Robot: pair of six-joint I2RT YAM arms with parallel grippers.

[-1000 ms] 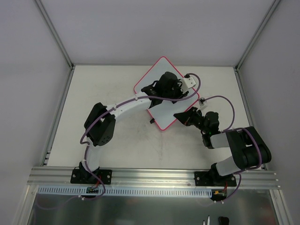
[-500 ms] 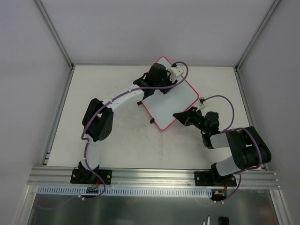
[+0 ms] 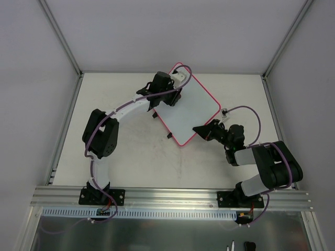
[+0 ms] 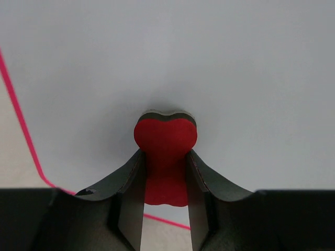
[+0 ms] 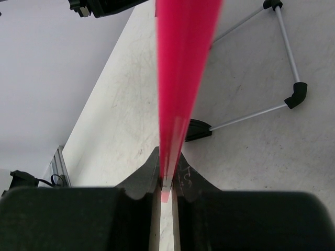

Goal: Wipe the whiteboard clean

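The whiteboard [image 3: 191, 107] lies tilted like a diamond at the back middle of the table, white with a pink-red rim, no marks showing. My left gripper [image 3: 163, 97] is over its upper left part, shut on the red eraser block [image 4: 165, 157], which presses on the white board surface [image 4: 209, 63]. My right gripper [image 3: 201, 129] is shut on the board's lower right rim [image 5: 180, 68], seen edge-on in the right wrist view. Two small black clips [image 3: 169, 135] sit on the board's left edge.
Grey walls enclose the table on three sides. A metal rail [image 3: 172, 196] runs along the near edge with both arm bases. The board's thin wire stand with black feet [image 5: 296, 94] rests on the table under it.
My left gripper with the eraser has swept up and left across the board, from its middle right toward the upper left corner. The right gripper has held still on the rim.
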